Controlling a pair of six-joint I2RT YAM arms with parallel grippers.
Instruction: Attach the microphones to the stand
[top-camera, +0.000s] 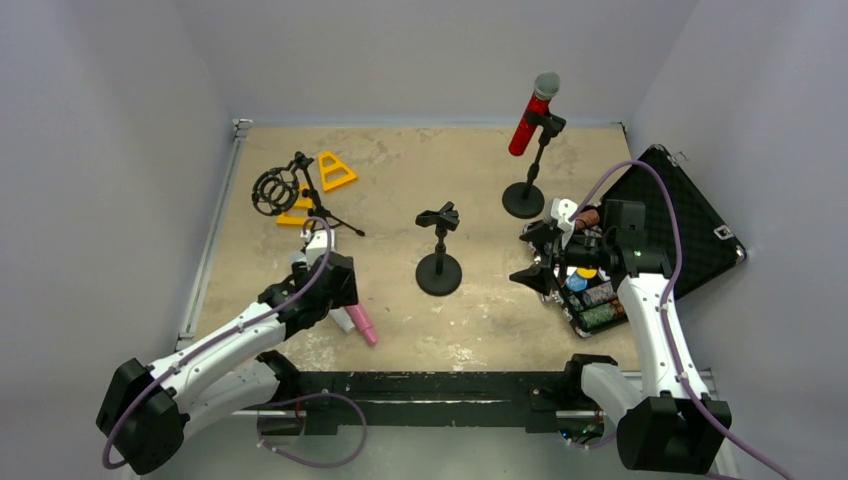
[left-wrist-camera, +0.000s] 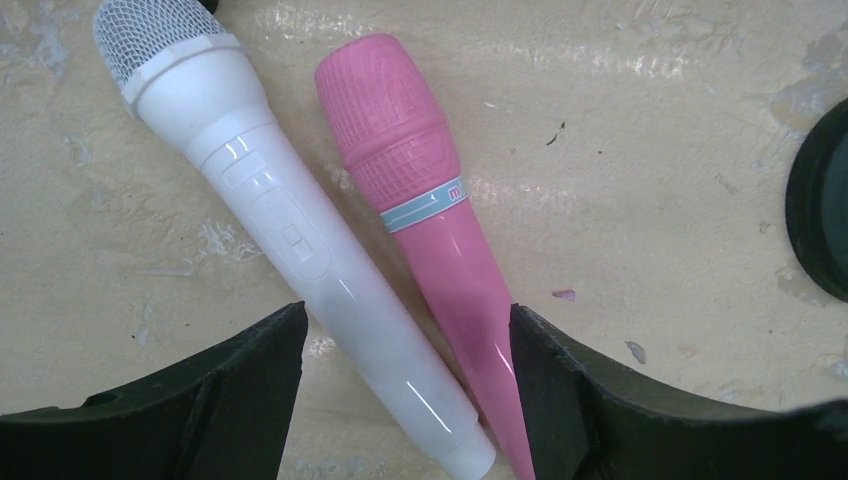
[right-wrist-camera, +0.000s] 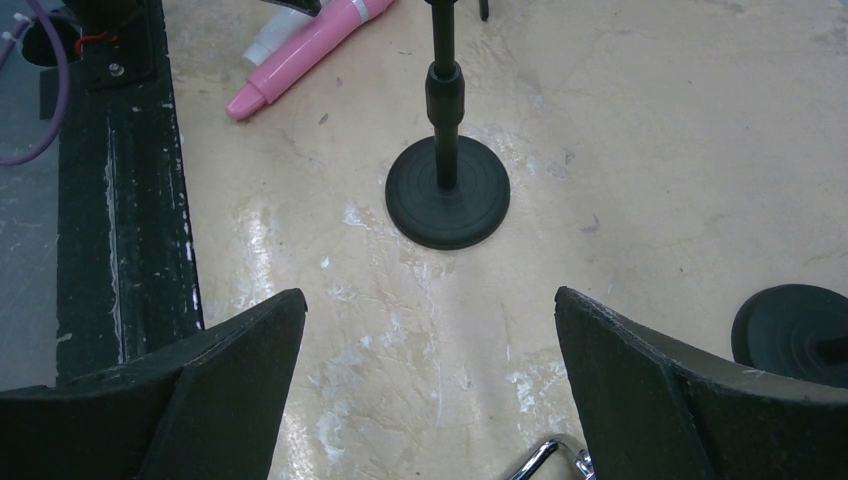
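A white microphone (left-wrist-camera: 270, 200) and a pink microphone (left-wrist-camera: 410, 170) lie side by side on the table, heads pointing away. My left gripper (left-wrist-camera: 408, 340) is open and straddles both handles. Its right finger (left-wrist-camera: 560, 390) is above the pink handle, and a gap separates its left finger from the white one. From above, the left gripper (top-camera: 333, 288) covers most of both; the pink microphone's (top-camera: 362, 325) tail sticks out. A glittery red microphone (top-camera: 530, 115) sits clipped in the far stand (top-camera: 523, 198). The middle stand (top-camera: 439, 270) has an empty clip. My right gripper (right-wrist-camera: 430, 320) hangs open over bare table.
A tripod stand with a round shock mount (top-camera: 275, 190) and yellow triangles (top-camera: 335, 170) sit at the back left. An open black case (top-camera: 690, 220) with small items lies to the right, under the right arm. A black rail (right-wrist-camera: 120, 200) runs along the near edge.
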